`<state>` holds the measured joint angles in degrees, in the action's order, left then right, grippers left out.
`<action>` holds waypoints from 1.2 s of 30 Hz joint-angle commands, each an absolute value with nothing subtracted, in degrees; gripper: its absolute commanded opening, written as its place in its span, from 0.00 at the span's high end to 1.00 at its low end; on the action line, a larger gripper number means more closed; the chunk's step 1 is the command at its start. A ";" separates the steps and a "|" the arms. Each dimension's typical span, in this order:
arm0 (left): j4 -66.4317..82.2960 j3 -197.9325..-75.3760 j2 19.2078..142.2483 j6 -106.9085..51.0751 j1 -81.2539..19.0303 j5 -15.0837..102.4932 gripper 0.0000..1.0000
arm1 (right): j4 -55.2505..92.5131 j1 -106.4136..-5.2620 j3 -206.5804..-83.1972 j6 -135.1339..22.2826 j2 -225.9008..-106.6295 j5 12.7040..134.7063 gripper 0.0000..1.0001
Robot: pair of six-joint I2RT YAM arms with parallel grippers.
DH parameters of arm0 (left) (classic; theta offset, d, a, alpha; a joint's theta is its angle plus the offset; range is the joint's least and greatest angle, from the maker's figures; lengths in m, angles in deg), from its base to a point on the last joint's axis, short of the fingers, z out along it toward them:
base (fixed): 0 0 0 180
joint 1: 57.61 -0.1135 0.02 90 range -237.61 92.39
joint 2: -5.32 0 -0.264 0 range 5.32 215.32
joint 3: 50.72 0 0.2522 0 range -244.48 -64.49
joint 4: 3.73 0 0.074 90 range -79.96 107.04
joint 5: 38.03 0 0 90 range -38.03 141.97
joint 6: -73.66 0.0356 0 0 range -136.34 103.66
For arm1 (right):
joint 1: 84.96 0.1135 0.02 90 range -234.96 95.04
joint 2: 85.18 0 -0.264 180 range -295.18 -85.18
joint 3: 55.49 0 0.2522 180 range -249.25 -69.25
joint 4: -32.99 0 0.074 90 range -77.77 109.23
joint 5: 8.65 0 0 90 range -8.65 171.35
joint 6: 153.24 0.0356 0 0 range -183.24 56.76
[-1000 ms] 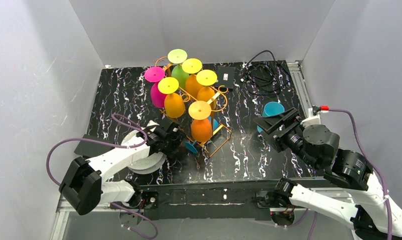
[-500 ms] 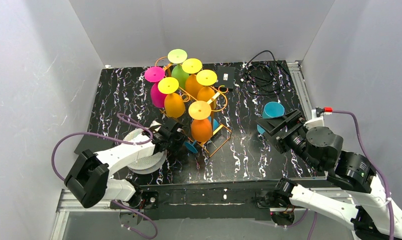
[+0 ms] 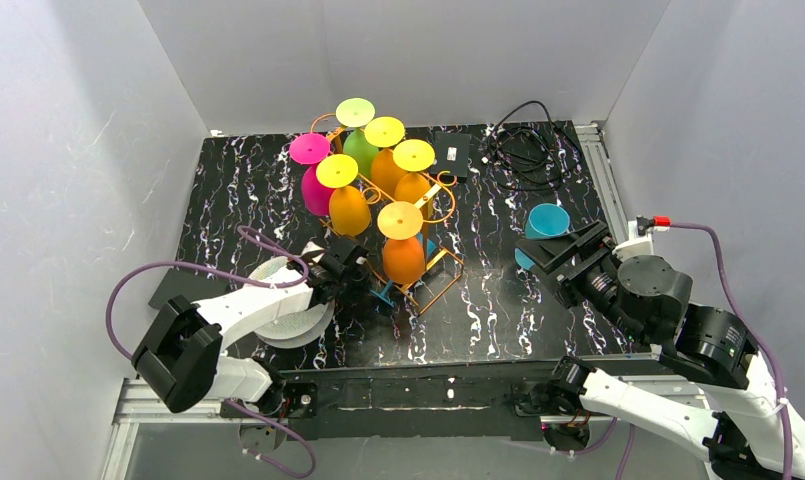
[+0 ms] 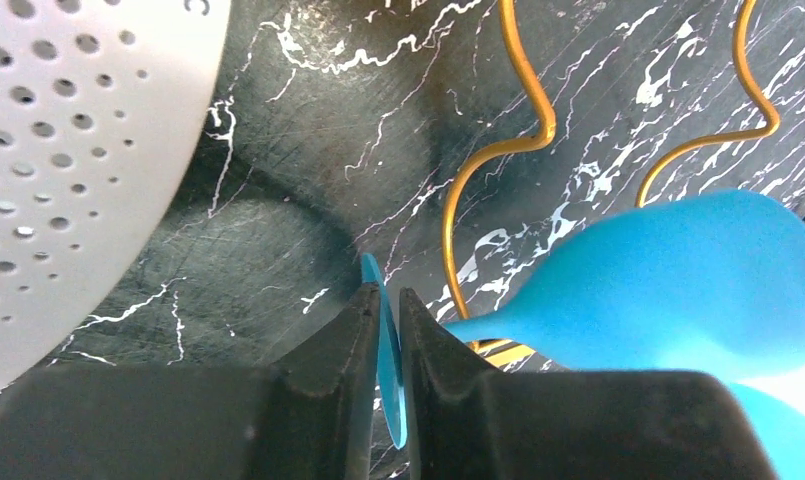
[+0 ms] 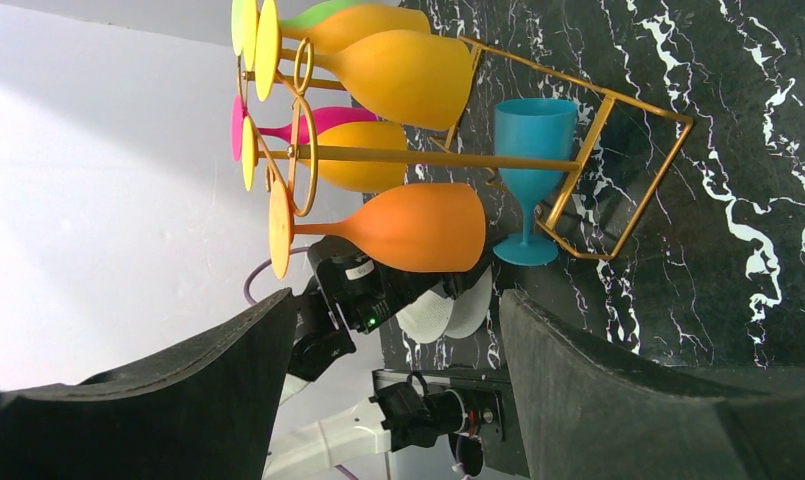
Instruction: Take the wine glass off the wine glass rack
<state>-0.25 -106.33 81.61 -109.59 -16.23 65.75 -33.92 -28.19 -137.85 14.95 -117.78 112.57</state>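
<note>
The orange-gold wire wine glass rack (image 3: 446,268) (image 5: 428,157) (image 4: 448,240) stands mid-table with several coloured glasses hanging bowl-down from its top loops. A blue wine glass (image 3: 383,293) (image 5: 526,180) (image 4: 668,280) lies on its side low in the rack's base, its foot pointing toward the arms. My left gripper (image 3: 363,284) (image 4: 389,295) is shut on the thin edge of that blue foot disc (image 4: 390,385). My right gripper (image 3: 553,255) (image 5: 396,300) hovers open to the right of the rack with nothing between its fingers.
An orange glass (image 3: 403,255) hangs directly over the blue one. A white perforated dish (image 3: 288,312) (image 4: 68,150) lies beside my left arm. Another teal glass (image 3: 548,218) sits by my right gripper. A black cable (image 3: 523,145) and a small black box (image 3: 453,155) lie at the back.
My left gripper has closed from open onto the blue glass's foot, edging slightly toward the rack. The right arm has drifted a little to the right and stays open.
</note>
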 commanded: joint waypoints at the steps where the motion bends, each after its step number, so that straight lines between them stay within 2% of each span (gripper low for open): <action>1: 7.74 -107.41 79.44 -109.49 -15.96 67.61 0.91 | -33.87 -27.84 -140.16 15.03 -117.36 114.57 0.19; 5: 12.43 -108.62 77.76 -110.03 -15.97 67.19 0.97 | -33.89 -27.79 -140.18 15.02 -117.20 114.54 0.19; 11: 17.81 -108.88 74.58 -111.52 -15.96 68.02 1.00 | -33.75 -27.84 -140.27 14.98 -117.22 114.40 0.19; 17: 23.47 -109.21 70.77 -112.66 -15.95 70.45 1.00 | -33.49 -27.83 -140.27 14.98 -117.35 114.00 0.19; 27: 41.58 -113.74 63.85 -111.22 -16.33 74.27 1.00 | -32.98 -27.84 -140.05 14.74 -117.70 113.48 0.19; 36: 57.97 -119.96 58.97 -103.82 -16.91 79.42 1.00 | -31.98 -27.83 -139.42 15.15 -118.48 112.27 0.20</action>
